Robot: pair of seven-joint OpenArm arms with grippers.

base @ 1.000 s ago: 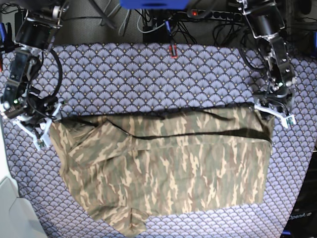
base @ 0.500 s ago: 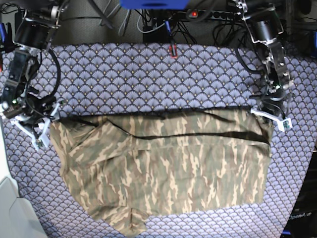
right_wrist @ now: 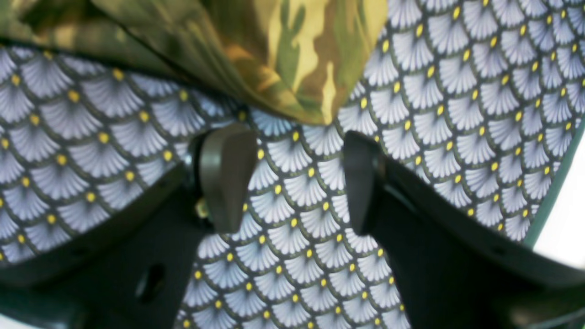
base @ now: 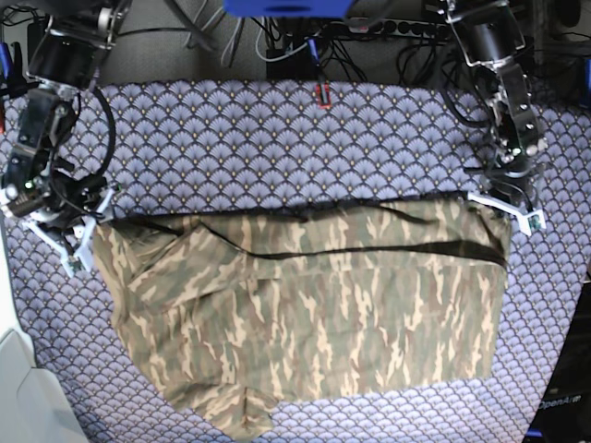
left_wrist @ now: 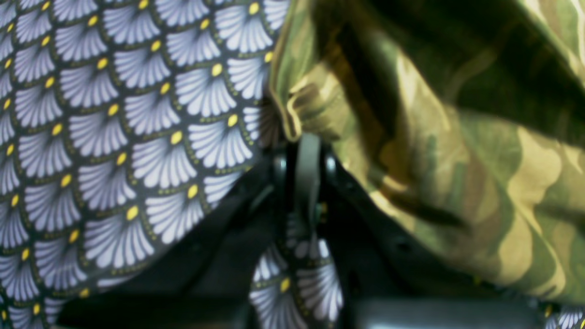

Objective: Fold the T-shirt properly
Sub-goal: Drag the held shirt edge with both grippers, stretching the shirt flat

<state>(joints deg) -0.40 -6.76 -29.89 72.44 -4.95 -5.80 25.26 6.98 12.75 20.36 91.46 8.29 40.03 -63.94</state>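
Since the earlier frame, the left gripper (base: 506, 209) has gone from jaws apart to jaws pressed together at the T-shirt's (base: 314, 305) far corner; its arm sits slightly nearer the cloth edge. Otherwise the scene reads unchanged.

Garment position: the T-shirt lies spread across the near half of the purple tablecloth (base: 277, 138), with a dark seam line running across its upper part and one lobe trailing toward the near edge.

Left gripper (left_wrist: 305, 151), wrist view: fingers closed flat against each other, with the camouflage hem (left_wrist: 292, 109) bunched right at their tips. Whether cloth is actually pinched between them cannot be confirmed.

Right gripper (right_wrist: 297, 178): pads stand wide apart over bare tablecloth, a cloth corner (right_wrist: 315, 91) hanging just beyond them, not touched.

Judgement: the step in hand is securing both far corners before a fold. Next, the right gripper needs to advance onto its corner and close; then both must lift evenly, or the fold will skew.
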